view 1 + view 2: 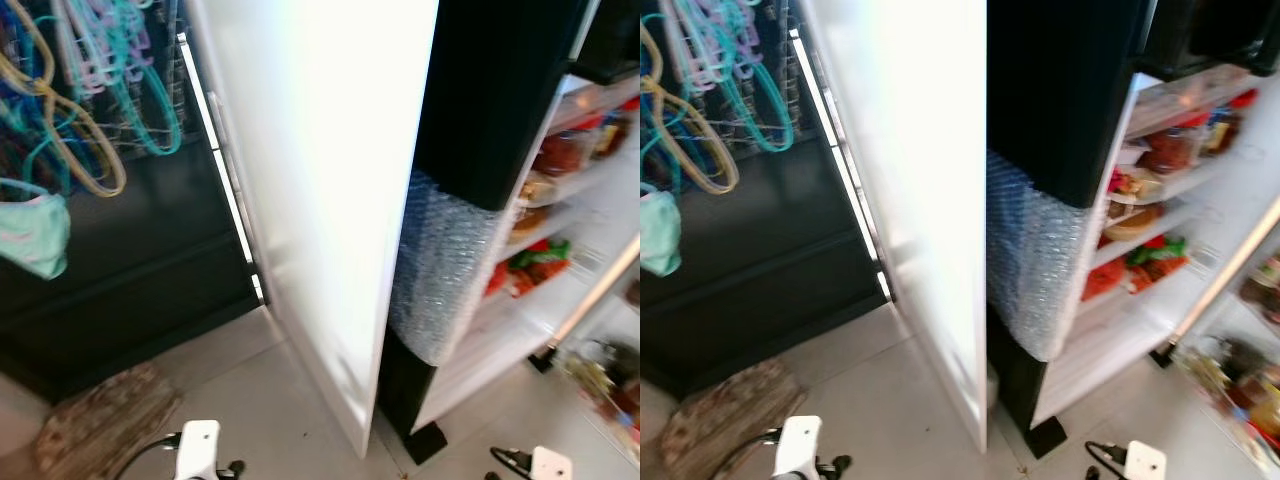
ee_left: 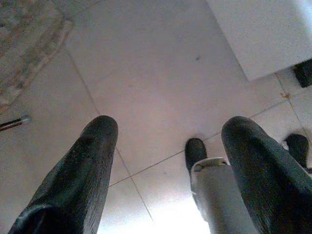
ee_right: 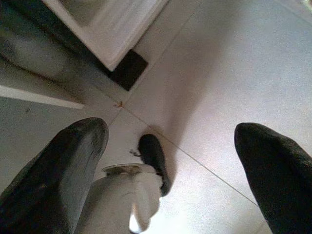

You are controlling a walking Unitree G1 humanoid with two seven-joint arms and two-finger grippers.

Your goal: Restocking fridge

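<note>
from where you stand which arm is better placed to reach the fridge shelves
Right, probably. The shelves lie on the robot's right, past the white door, which stands between them and the left arm. Both the right claw and left claw hang open, empty, over the floor.

Open fridge (image 1: 480,100)
White door (image 1: 320,180) swung wide mid-frame; shelves (image 1: 1160,190) at right hold colourful food.

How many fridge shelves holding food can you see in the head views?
3: an upper shelf with jars, a middle shelf with containers, a lower shelf with red and green packets. Others may be hidden behind the black door.
</note>
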